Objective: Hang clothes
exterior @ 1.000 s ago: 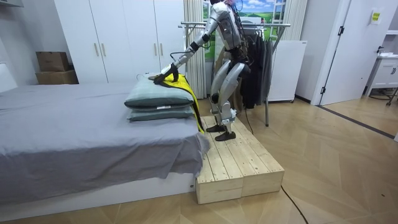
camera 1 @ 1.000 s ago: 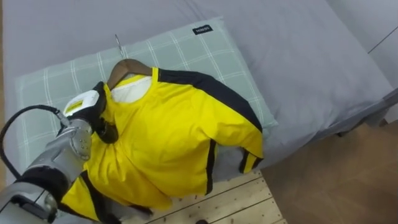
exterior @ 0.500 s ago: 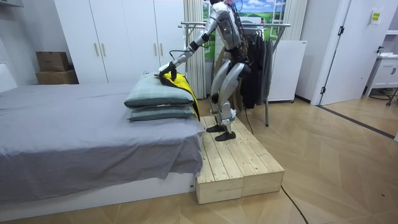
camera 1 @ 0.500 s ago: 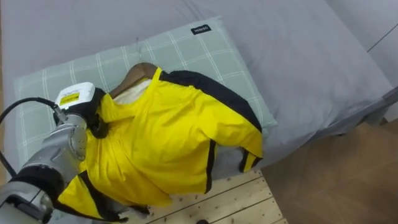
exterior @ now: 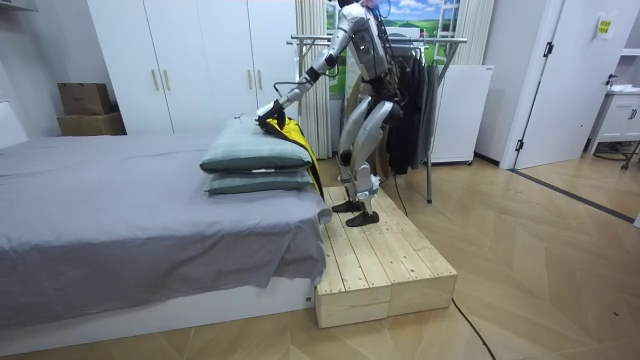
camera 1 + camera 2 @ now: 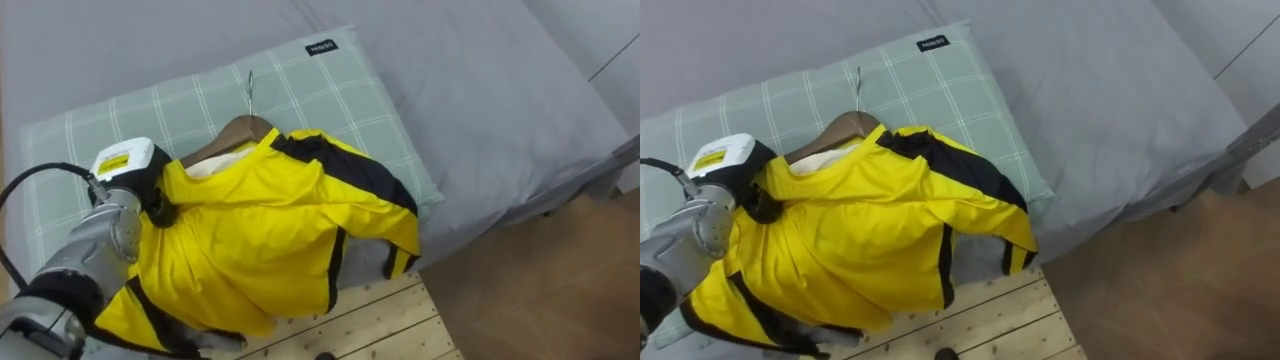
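Grey bed (image 6: 480,90) under the green checked pillow (image 6: 330,90); wooden platform (image 6: 370,325) just beside the pillow, robot standing on it. Yellow-black shirt (image 6: 260,240) lies across the pillow, hem hanging off its near edge. Wooden hanger (image 6: 240,128) sits in the collar, hook over mid-pillow. Left hand (image 6: 145,185) at the shirt's shoulder; grip hidden in cloth, can't tell

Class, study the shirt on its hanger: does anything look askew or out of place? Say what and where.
The yellow shirt sits crooked on the wooden hanger: bunched in folds on the pillow, one sleeve and hem drooping over the edge of the bed, with the left hand at its collar.
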Available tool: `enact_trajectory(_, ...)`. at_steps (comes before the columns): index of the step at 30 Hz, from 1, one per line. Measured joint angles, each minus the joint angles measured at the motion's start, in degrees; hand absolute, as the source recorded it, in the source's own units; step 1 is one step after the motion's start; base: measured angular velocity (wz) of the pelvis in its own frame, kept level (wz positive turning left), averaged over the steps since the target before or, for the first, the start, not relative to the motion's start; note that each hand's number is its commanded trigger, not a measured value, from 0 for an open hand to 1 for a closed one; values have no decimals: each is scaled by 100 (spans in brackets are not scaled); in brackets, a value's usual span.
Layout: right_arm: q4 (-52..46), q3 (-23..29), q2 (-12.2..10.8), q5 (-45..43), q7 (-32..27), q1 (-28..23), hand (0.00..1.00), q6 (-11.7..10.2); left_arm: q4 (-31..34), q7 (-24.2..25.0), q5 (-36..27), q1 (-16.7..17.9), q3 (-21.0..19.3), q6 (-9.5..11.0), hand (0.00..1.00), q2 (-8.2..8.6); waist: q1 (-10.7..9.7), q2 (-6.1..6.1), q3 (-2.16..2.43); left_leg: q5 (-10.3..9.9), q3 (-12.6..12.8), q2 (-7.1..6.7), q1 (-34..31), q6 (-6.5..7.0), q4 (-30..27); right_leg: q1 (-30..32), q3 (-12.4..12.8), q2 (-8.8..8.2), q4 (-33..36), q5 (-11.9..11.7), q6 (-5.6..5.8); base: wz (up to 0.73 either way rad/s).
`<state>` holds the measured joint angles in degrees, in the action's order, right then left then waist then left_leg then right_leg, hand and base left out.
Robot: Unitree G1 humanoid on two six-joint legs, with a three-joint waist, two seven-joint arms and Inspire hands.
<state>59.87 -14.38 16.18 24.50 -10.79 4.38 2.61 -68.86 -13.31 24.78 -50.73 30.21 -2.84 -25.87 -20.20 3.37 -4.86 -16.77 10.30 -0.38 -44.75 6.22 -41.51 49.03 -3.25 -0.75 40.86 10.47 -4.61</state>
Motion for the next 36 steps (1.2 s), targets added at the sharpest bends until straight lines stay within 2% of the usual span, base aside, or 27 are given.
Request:
enact_trajectory(8, -57, -56, 2, 561, -4, -1, 0, -19, -6, -149, -42, 0, 4, 97, 100, 60, 48, 14, -4, 11, -17, -5, -10, 37, -2, -1, -13, 0, -21, -1, 3, 0)
enact_trajectory(13, 18, -75, 3, 643, -47, -4, 0, -76, 20, -326, -46, 7, -49, 317, 100, 88, 214, 50, -1, 12, -23, 4, 102, 38, 48, -119, -21, 15, -88, -8, 7, -1)
enact_trajectory(17, 9, 5, -1, 642, -106, -115, 0, -236, 219, -736, -35, 227, -369, 460, 100, 96, 312, 72, 4, 29, -20, -12, 412, 15, 241, -399, 3, 25, -229, -16, 8, -1)
enact_trajectory(21, 81, 5, -5, 641, -108, -101, 0, -255, 192, -1041, -43, 361, -682, 514, 100, 101, 401, 70, 5, 32, 11, -28, 720, 9, 375, -659, 80, 50, -280, 10, 17, -5)
enact_trajectory(25, 323, 7, -28, 629, -183, -54, 0, -362, 209, -1443, -45, 484, -837, 753, 100, 121, 538, 71, 13, 57, -4, -37, 1102, -28, 585, -1037, 78, 63, -439, 17, 21, 1)
enact_trajectory(28, 478, 87, -36, 491, -259, -16, 0, -452, 304, -1686, 33, 649, -1084, 835, 100, 122, 595, 59, 22, 63, -15, -38, 1367, -39, 692, -1298, 58, 69, -527, 29, 13, 0)
enact_trajectory(30, 499, 158, -35, 431, -288, -76, 0, -453, 536, -1820, 244, 888, -1178, 847, 100, 122, 638, 66, 45, 58, -53, -28, 1551, -50, 753, -1520, 27, 88, -632, 40, 11, 4)
enact_trajectory(31, 516, 192, -49, 322, -286, -144, 0, -469, 823, -1870, 431, 1063, -1256, 848, 100, 121, 644, 74, 92, 68, -99, -31, 1653, -68, 838, -1633, 9, 104, -740, 35, 11, 11)
enact_trajectory(32, 541, 215, -64, 251, -285, -174, 0, -472, 987, -1897, 506, 1152, -1269, 850, 100, 121, 662, 64, 106, 87, -113, -36, 1724, -77, 897, -1706, 7, 108, -797, 27, 14, 12)
enact_trajectory(34, 563, 229, -79, 16, -286, -341, 0, -499, 1422, -2057, 657, 1492, -1272, 974, 100, 123, 790, 44, 211, 147, -123, -49, 2087, -93, 1167, -2057, 0, 123, -1029, -16, 16, -2)
enact_trajectory(35, 550, 229, -78, -25, -288, -393, 0, -515, 1494, -2090, 661, 1556, -1272, 993, 100, 122, 812, 45, 237, 158, -123, -52, 2185, -94, 1233, -2152, -8, 123, -1090, -21, 16, -4)
enact_trajectory(36, 502, 234, -78, -55, -294, -502, 0, -536, 1607, -2162, 660, 1660, -1275, 1006, 100, 121, 840, 41, 292, 196, -125, -67, 2385, -96, 1399, -2340, -12, 122, -1207, -28, 21, 0)
